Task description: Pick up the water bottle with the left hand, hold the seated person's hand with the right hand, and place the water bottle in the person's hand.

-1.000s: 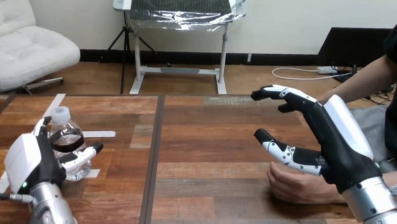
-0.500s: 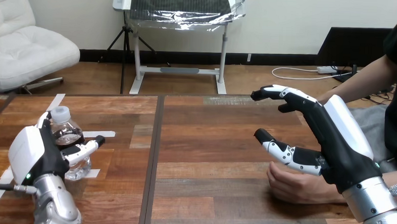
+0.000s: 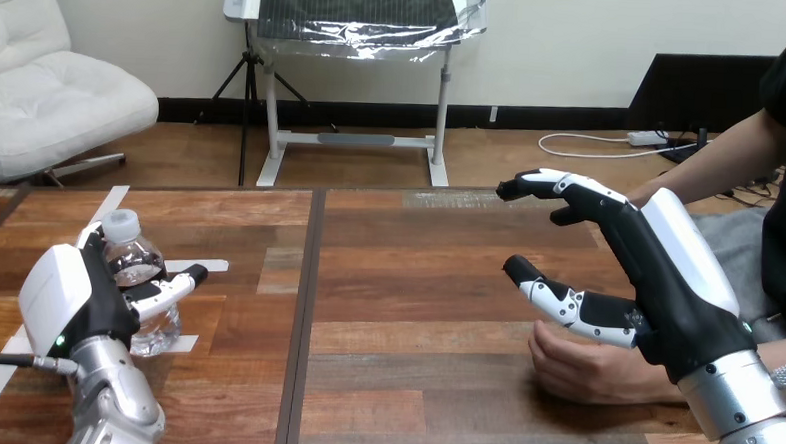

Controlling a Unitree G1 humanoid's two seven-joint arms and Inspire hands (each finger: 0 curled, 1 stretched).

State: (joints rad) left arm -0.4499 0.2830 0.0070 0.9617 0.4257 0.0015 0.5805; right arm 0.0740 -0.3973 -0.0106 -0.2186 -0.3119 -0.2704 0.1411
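With left hand [image 3: 77,303] closing around the near-left water bottle [image 3: 135,263], right hand [image 3: 657,284] open over the person's hand [image 3: 578,368], lift gently upright.

I view the scene from the head camera, which sits above the near side of the wooden table [image 3: 416,283] and faces forward and down across it. The left hand [image 3: 60,303] enters at lower left, the right hand [image 3: 667,274] at lower right, both close to the lens. The table's far edge lies level with the right fingers [image 3: 585,193]. The water bottle [image 3: 132,261], within the curled left fingers [image 3: 166,294], sits near the frame's left edge.
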